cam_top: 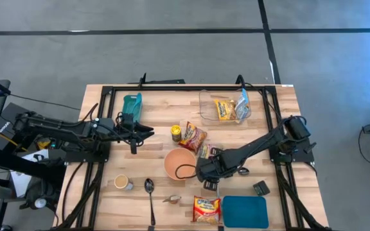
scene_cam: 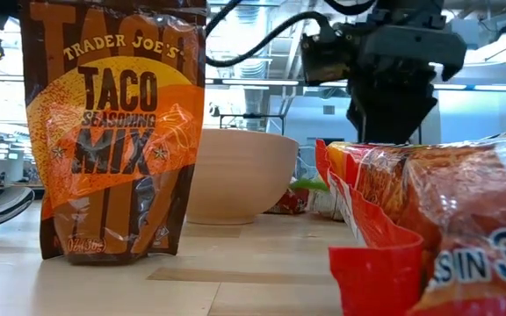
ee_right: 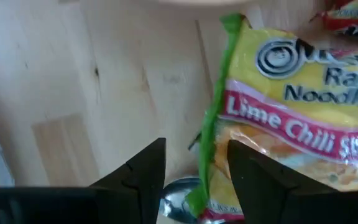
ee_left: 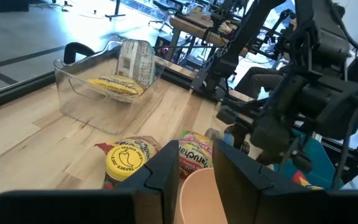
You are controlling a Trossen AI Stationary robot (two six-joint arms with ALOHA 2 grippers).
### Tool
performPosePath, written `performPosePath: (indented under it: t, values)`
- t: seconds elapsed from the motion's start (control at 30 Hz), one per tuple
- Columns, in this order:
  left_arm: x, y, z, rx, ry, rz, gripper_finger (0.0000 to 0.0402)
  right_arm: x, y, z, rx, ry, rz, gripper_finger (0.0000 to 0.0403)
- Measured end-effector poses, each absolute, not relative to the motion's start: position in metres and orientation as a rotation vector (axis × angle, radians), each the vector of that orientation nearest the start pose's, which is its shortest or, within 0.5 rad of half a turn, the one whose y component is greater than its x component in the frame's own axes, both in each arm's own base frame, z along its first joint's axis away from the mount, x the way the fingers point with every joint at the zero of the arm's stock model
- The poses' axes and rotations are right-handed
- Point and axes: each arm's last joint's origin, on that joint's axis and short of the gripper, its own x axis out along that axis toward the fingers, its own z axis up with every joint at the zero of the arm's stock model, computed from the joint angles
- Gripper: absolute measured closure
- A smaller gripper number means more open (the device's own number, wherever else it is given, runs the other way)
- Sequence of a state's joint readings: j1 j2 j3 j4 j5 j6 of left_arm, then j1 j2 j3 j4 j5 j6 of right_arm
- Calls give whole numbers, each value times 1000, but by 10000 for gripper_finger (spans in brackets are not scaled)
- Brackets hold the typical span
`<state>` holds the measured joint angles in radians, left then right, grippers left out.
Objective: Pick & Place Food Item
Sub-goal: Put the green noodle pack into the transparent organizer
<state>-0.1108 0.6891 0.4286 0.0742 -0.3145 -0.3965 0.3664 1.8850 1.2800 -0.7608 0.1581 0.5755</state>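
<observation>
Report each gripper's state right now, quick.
Left gripper: open, holding nothing, parked left of the bowl.
Right gripper: open, holding nothing, fingers astride the green edge of the ramen noodle packet.

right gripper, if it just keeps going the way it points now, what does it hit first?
Most likely the lime chili ramen packet: the right gripper has open fingers straddling its green edge, pointing down at the table. Depth is unclear; something shiny also sits between the fingertips.
</observation>
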Motion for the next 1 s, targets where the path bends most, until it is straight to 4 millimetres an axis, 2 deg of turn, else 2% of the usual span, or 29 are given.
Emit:
performPosePath:
  t: [0.43, 0.83, 1.0]
  values:
    - [162, -9, 248, -353, 146, 238, 309, 329, 119, 168, 94, 1348, -289, 241]
    - [162, -9, 248, -353, 146, 238, 309, 328, 112, 168, 64, 1354, -340, 324]
    - [162, -9, 248, -353, 146, 238, 309, 329, 111, 168, 81, 1353, -333, 338]
